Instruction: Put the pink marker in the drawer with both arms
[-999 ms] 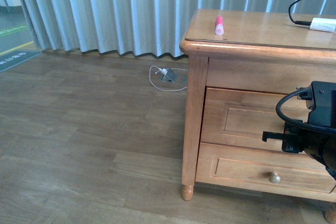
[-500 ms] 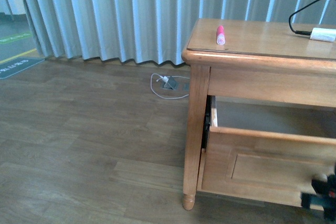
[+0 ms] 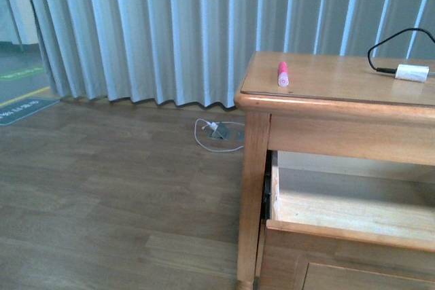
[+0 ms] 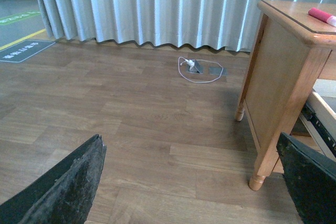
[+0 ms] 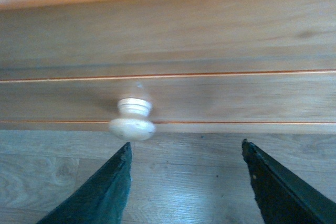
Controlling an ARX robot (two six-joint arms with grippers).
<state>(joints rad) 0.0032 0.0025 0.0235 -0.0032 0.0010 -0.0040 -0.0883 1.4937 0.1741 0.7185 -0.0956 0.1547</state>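
The pink marker (image 3: 283, 73) lies on the wooden nightstand top (image 3: 326, 81), near its left front corner; it also shows in the left wrist view (image 4: 322, 16). The drawer (image 3: 353, 210) stands pulled out, its pale inside bare. Neither arm shows in the front view. My left gripper (image 4: 191, 179) is open and empty over the floor, left of the nightstand's leg. My right gripper (image 5: 186, 169) is open and empty, just in front of the drawer front (image 5: 210, 98), with the round pale knob (image 5: 132, 121) beside one finger, not touching.
A white adapter (image 3: 412, 72) with a black cable lies at the top's right end. A floor socket with a white cord (image 3: 219, 131) sits by the grey curtain (image 3: 170, 32). The nightstand's front leg (image 4: 262, 166) stands near my left gripper.
The upper drawer has slid out from shut to well open. The right arm has dropped out of the front view. The camera's view has shifted, showing the drawer's inside.
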